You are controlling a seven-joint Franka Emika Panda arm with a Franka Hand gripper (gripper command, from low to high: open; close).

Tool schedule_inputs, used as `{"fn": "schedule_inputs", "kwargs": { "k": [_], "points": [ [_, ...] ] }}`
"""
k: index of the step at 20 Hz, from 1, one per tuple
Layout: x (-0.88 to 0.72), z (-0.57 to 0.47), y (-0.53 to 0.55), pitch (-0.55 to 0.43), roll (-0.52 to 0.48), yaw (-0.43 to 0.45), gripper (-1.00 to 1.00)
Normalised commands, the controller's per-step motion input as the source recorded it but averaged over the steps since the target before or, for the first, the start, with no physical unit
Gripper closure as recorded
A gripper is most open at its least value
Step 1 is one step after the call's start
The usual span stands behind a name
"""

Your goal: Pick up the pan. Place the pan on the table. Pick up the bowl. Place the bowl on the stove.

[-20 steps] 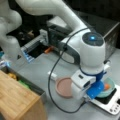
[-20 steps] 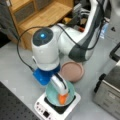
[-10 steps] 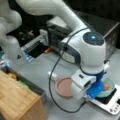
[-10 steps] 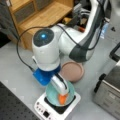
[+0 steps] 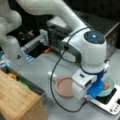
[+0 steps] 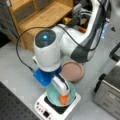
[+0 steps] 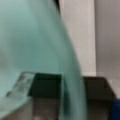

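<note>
— Twice going over both front views, left to right. Starting left of the pincer: seeing the pan (image 5: 64, 87) lying flat on the table (image 5: 42, 67), just beside the arm's wrist, apart from the stove (image 5: 105, 103). Pointing its stub handle (image 5: 51, 75) away from the pincer, so running its long axis crosswise, left to right.

— Carrying anything inside?

— Showing only a bare pink floor. Holding nothing, as far as can be told.

— And moving on to the gripper (image 5: 107, 86) itself?

— Hanging straight down over the stove, with an orange object lying inside the bowl (image 6: 53, 93). Judging from the wrist view, clamping on the bowl's wall (image 7: 32, 42): one finger sitting behind the teal side, the other outside, the thin rim pinched between them.

— So placing the bowl directly at the pincer, not off to a side?

— Yes: lying between the jaws and spreading mostly beneath and to the left of them in the wrist view. Sitting over the stove's black centre plate, very low. Touching it or hovering just above: cannot tell.

— Anything in the bowl?

— Nothing apart from that orange object.

— And right of the pincer?

— Finding only the rest of the stove, its small buttons at the near corner, then grey table.

— Summing up the work so far, then?

— Counting the pan as set down on the table already, and the bowl as gripped and brought over the stove, though not let go.
</note>
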Motion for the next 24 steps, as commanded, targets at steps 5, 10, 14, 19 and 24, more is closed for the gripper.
{"fn": "schedule_inputs", "kwargs": {
  "k": [5, 10, 14, 19, 24],
  "points": [
    [-0.04, -0.13, 0.09, -0.050, -0.261, 0.107, -1.00],
    [-0.05, -0.01, 0.03, -0.060, -0.228, 0.075, -1.00],
    [-0.11, -0.02, 0.00, -0.064, -0.207, 0.071, -1.00],
    [-0.19, 0.00, -0.01, -0.055, -0.178, 0.077, -1.00],
    [-0.30, 0.04, -0.01, -0.063, -0.142, 0.082, -1.00]
  ]
}}
